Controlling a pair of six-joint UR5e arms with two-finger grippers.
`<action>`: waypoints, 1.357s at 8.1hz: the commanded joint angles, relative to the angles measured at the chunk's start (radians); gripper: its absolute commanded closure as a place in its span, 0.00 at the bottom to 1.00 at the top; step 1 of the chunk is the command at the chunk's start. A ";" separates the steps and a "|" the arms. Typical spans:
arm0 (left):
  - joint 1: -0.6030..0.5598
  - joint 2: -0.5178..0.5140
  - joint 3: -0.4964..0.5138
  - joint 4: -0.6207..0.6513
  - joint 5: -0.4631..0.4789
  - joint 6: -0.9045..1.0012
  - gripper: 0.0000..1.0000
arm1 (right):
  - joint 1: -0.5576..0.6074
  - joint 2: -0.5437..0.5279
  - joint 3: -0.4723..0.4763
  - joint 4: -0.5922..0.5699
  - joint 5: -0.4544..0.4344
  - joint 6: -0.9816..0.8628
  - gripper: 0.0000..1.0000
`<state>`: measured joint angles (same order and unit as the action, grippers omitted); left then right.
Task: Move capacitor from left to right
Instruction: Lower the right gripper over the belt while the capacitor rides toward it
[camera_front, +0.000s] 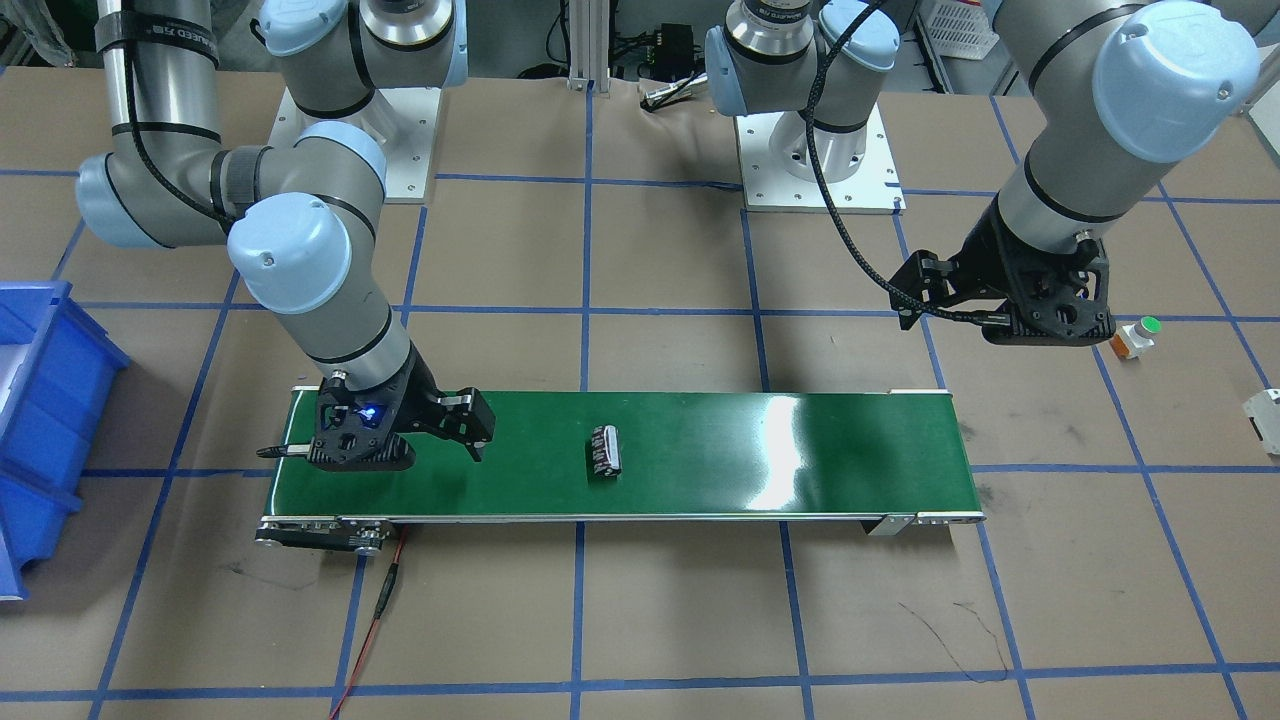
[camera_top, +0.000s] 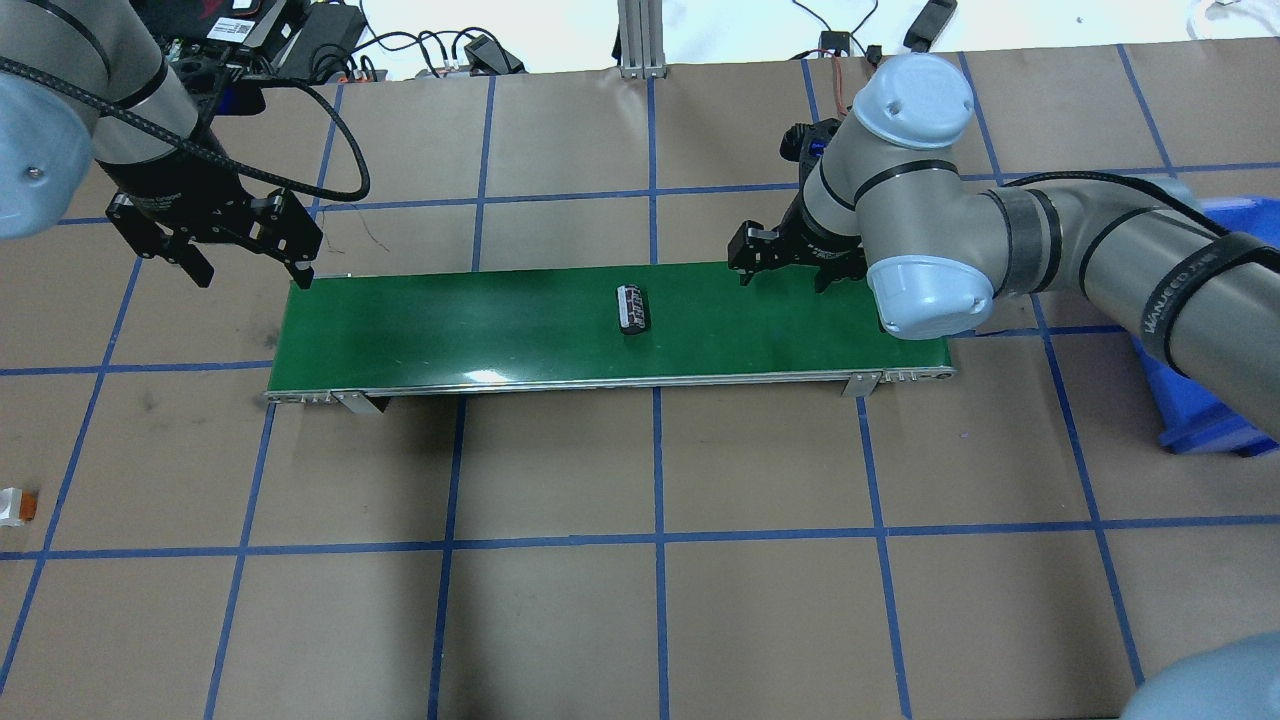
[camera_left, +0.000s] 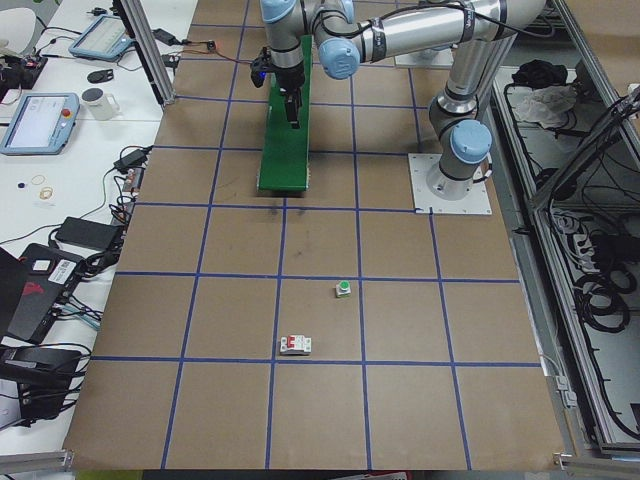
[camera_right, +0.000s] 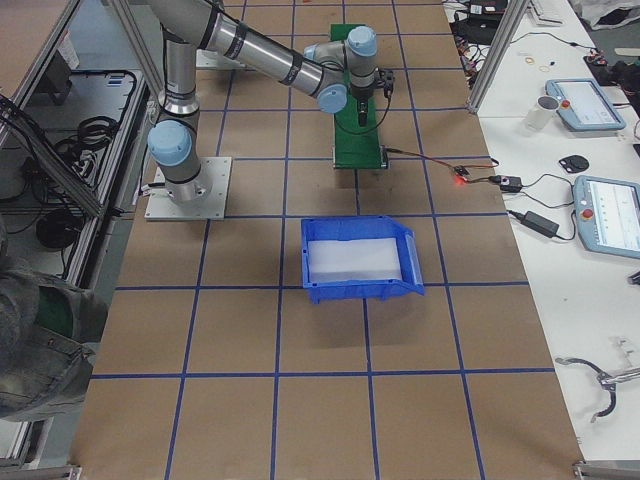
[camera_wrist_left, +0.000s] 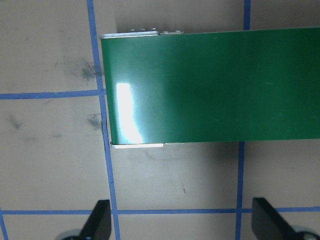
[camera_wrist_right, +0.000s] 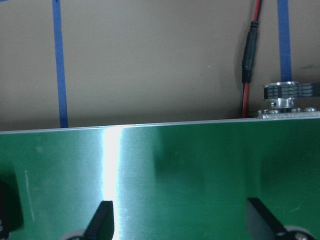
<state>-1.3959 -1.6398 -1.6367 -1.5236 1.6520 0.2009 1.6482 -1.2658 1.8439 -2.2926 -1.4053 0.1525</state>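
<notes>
The capacitor (camera_front: 605, 450), a stubby dark cylinder with pale stripes, lies on its side near the middle of the green conveyor belt (camera_front: 760, 450); it also shows in the overhead view (camera_top: 633, 308). My left gripper (camera_top: 252, 272) is open and empty, just beyond the belt's left end; it also shows in the left wrist view (camera_wrist_left: 182, 225) and the front view (camera_front: 1005, 300). My right gripper (camera_top: 785, 270) is open and empty over the belt's right part, well apart from the capacitor; it also shows in the right wrist view (camera_wrist_right: 180, 222) and the front view (camera_front: 405, 430).
A blue bin (camera_top: 1200, 400) stands off the belt's right end. An orange-and-white button with a green cap (camera_front: 1135, 335) and a white boxy part (camera_front: 1265, 415) lie on the table past my left gripper. A red cable (camera_front: 375, 610) runs from the belt's motor end.
</notes>
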 joint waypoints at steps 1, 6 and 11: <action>0.000 0.000 0.000 0.002 -0.001 0.000 0.00 | 0.027 0.005 0.000 -0.008 -0.003 0.016 0.08; 0.000 -0.002 0.000 0.002 -0.006 -0.002 0.00 | 0.028 0.005 0.028 -0.008 -0.031 0.018 0.09; 0.000 -0.002 0.000 0.002 -0.001 0.000 0.00 | 0.030 -0.001 0.022 -0.013 -0.026 0.039 0.05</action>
<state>-1.3959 -1.6413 -1.6368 -1.5217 1.6479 0.2001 1.6778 -1.2627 1.8710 -2.3019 -1.4329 0.1882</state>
